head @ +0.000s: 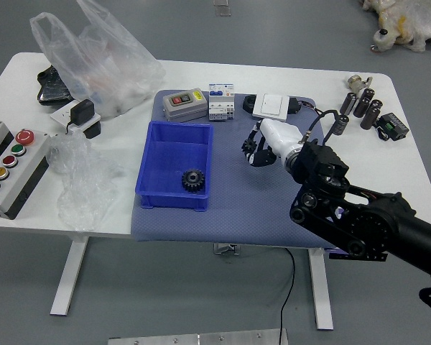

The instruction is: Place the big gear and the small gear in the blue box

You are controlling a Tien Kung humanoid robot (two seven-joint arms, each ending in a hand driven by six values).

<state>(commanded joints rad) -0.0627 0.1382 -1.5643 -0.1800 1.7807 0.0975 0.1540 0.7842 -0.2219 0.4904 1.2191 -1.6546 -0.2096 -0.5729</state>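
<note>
My right hand reaches in from the right over the grey-blue mat, its white-covered back up and its black fingertips pointing left. The small dark gear is pinched at those fingertips, partly covered by them, to the right of the blue box. Inside the box, the big black toothed gear lies near the front right corner. The left arm is out of view.
Behind the box stand a grey device and white modules. A white square part with black straps is at the mat's back. Plastic bags and a button panel are left; dark cylinders stand right.
</note>
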